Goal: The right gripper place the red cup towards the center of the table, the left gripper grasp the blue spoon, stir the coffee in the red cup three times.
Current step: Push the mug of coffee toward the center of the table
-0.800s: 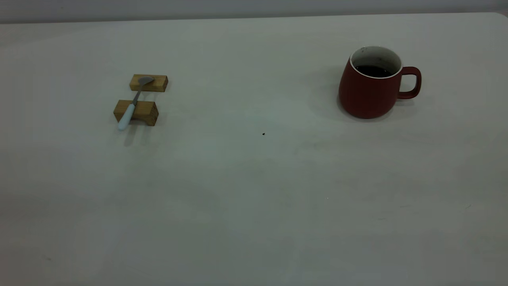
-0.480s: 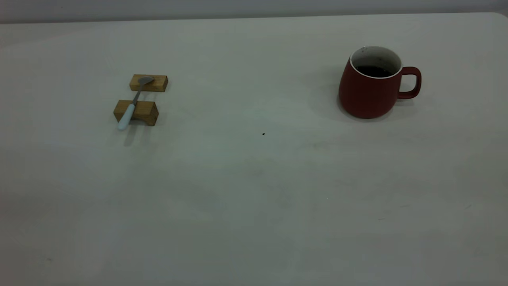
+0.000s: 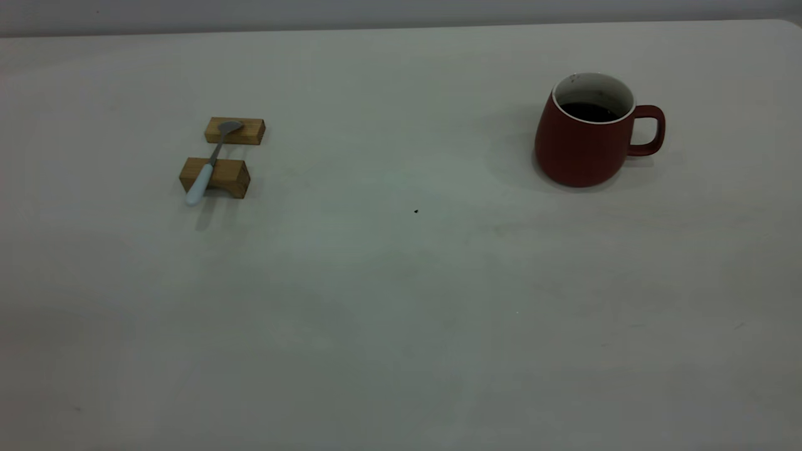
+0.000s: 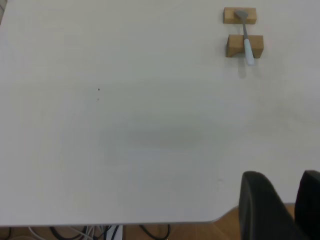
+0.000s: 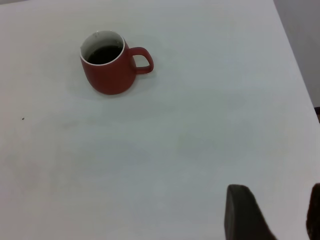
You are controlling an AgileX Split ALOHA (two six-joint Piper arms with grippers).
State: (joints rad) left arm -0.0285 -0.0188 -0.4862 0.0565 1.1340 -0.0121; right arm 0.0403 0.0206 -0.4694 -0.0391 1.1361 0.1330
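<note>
Cup [image 3: 586, 141]: upper right of the exterior frame, holding coffee [image 3: 588, 112], untouched. Spoon [image 3: 210, 164]: upper left, bridging two blocks [image 3: 216, 176]. Right gripper [image 5: 272, 215] and left gripper [image 4: 280, 205]: parted, empty, well away. Risk: a jerked slide slops the coffee.

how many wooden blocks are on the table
2. The far wooden block sits under the blue spoon's bowl; the near wooden block sits under its handle. Both are left of the red cup.

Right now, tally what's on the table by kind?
Red cup with coffee: 1
Blue spoon: 1
Wooden blocks, the spoon resting across both: 2
Total: 4
</note>
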